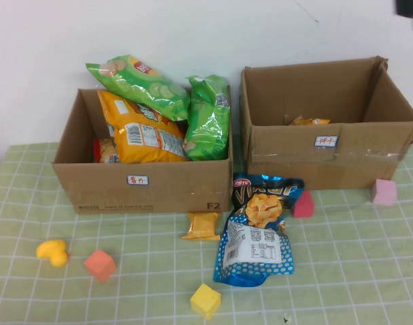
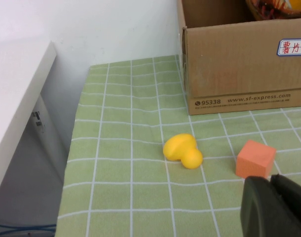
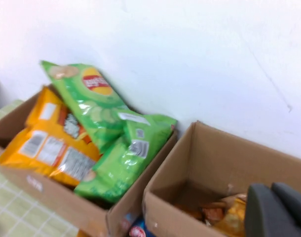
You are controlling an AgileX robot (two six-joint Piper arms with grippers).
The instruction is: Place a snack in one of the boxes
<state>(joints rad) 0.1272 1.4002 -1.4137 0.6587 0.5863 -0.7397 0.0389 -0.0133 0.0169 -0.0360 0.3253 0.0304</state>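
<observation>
A blue chip bag (image 1: 257, 233) lies on the green checked cloth in front of the two boxes, with a small orange packet (image 1: 202, 225) beside it. The left cardboard box (image 1: 142, 186) holds green bags (image 1: 208, 118) and an orange bag (image 1: 142, 132). The right cardboard box (image 1: 328, 159) holds a small orange snack (image 1: 309, 121), which also shows in the right wrist view (image 3: 229, 217). My right gripper (image 3: 271, 187) is shut and empty, high above the right box (image 3: 190, 168). My left gripper (image 2: 270, 178) is shut and empty, well above the cloth.
A yellow toy (image 1: 53, 252), an orange cube (image 1: 99, 265), a yellow cube (image 1: 205, 300), a red block (image 1: 303, 204) and a pink cube (image 1: 383, 192) lie on the cloth. A white table edge (image 2: 17, 98) stands beyond the cloth's left side.
</observation>
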